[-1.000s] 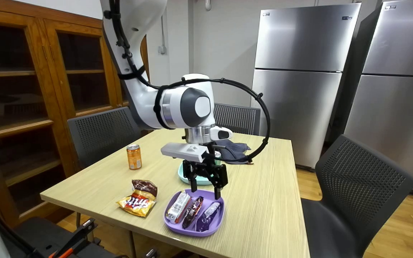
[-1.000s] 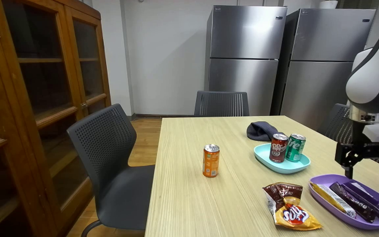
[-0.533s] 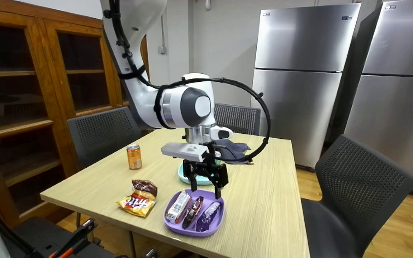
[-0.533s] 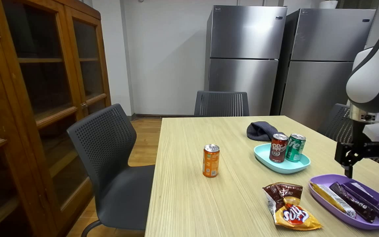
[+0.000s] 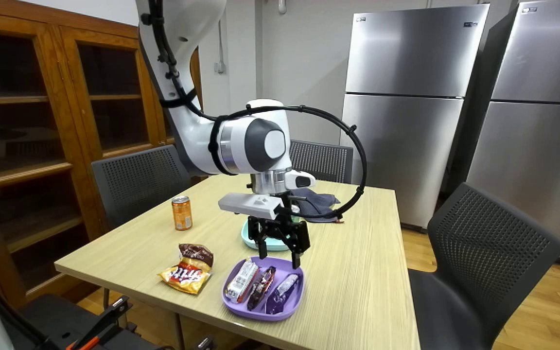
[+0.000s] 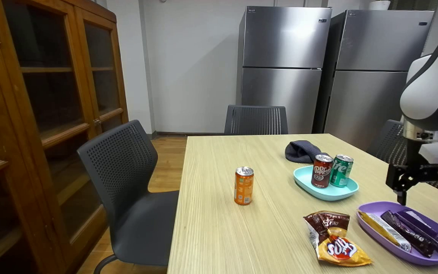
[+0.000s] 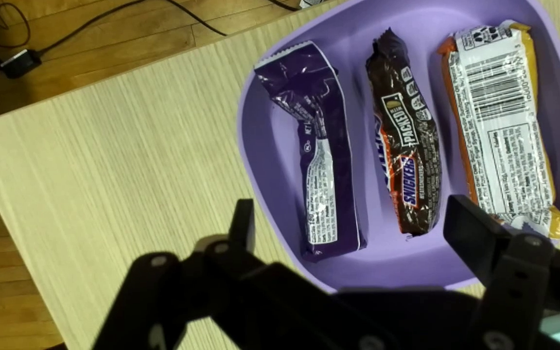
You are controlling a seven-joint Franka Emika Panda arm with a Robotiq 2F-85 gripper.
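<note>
Two stainless-steel refrigerators stand behind a light wood-grain table. Shallow purple plastic tray rests close to the table's near edge; it contains a purple-wrapped bar, a brown-wrapped bar and a white-and-yellow-wrapped bar, set side by side. Black two-finger gripper is positioned above this tray, jaws spread wide, gripping nothing. In the wrist view, one finger overlaps the lower end of the white-and-yellow-wrapped bar. In an exterior view, the gripper conceals most of a turquoise plastic tray, on which a dark-red metal can and a green metal can stand. Black cable crosses in front of a dark-grey cloth. White robot arm is cut off by the right frame edge in an exterior view. Brown-and-yellow foil snack bag lies just beside the purple tray; orange metal can stands upright near the table's left edge.
</note>
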